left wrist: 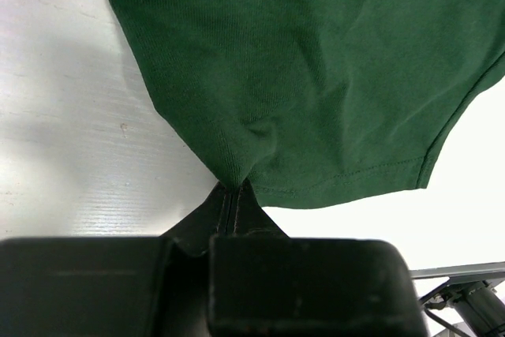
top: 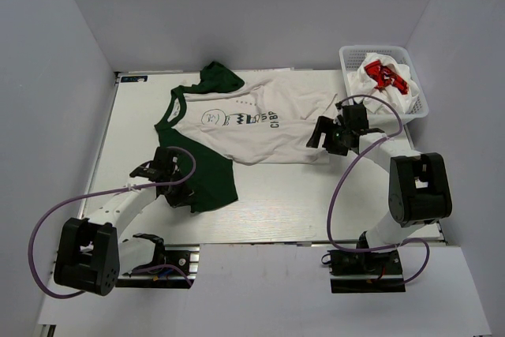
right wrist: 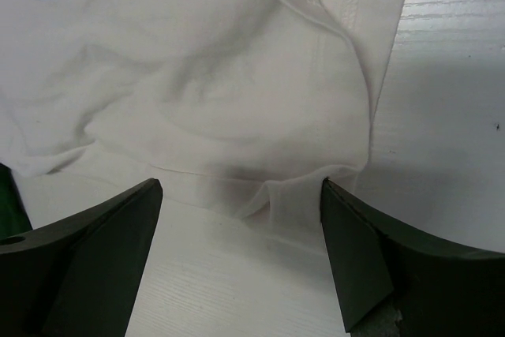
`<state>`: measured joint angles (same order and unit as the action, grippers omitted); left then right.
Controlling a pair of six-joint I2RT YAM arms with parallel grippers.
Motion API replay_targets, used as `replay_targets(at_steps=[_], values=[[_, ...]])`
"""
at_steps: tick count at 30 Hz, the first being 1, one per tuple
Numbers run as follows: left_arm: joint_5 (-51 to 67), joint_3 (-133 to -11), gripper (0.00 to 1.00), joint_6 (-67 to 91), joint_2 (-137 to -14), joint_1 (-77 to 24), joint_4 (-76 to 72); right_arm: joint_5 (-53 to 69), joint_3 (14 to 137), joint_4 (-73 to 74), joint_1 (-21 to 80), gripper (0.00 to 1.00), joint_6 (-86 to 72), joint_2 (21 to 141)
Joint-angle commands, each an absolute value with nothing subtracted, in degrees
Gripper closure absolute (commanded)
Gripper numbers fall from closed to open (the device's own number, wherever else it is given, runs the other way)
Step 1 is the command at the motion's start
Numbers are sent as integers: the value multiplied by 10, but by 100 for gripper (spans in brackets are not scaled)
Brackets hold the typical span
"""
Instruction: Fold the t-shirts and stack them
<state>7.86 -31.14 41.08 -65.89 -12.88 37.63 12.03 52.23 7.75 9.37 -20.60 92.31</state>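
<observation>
1. Your left gripper (left wrist: pixel 230 195) is pinched together on a fold at the edge of the dark green sleeve (left wrist: pixel 316 76). The cloth rises in a small peak right at its tips and spreads away ahead of them.
2. Your right gripper (right wrist: pixel 241 199) has its jaws wide apart and grips nothing. The white hem (right wrist: pixel 197 170) lies on the table just ahead of the fingers (right wrist: pixel 110 234), with a small turned-up flap between them.
3. Ahead and left of the right gripper, green letters (top: pixel 274 118) are printed on the white cloth. The wrist view shows only a "C" and part of another letter. From above the row is too small to spell, and a black line drawing (top: pixel 211 116) sits beside it.
4. Your left arm (top: pixel 118 203) lies low, its forearm reaching forward and right, with the wrist tipped down onto the sleeve.
5. Your right arm (top: pixel 414 187) stands upright at the shoulder, its forearm stretched forward and left towards the hem.
6. The green-and-white t-shirt (top: pixel 237 136) lies spread on the table (top: pixel 276 211) between your two grippers.
7. Beyond the right gripper, off to its right, a white mesh basket (top: pixel 419 91) holds a white t-shirt with red print (top: pixel 385 75).
</observation>
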Motion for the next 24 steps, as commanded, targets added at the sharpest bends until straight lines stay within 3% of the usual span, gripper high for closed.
replay_targets(at_steps=[1,4,7,8,10,11,14,15,24], values=[[68,-331,100,403,-656,-131,372,148,541,62,92,16,-198,929],[68,-331,100,403,-656,-131,372,156,541,62,92,20,-197,940],[68,-331,100,403,-656,-131,372,156,541,66,92,31,-199,952],[68,-331,100,403,-656,-131,372,148,540,69,92,43,-204,953],[68,-331,100,403,-656,-131,372,130,541,75,91,56,-208,955],[68,-331,100,403,-656,-131,372,102,541,76,91,68,-214,955],[68,-331,100,403,-650,-131,372,73,541,91,91,88,-222,950],[68,-331,100,403,-645,-131,372,49,541,93,91,100,-225,945],[114,-414,100,393,-568,-126,352,46,552,83,94,100,-186,826]])
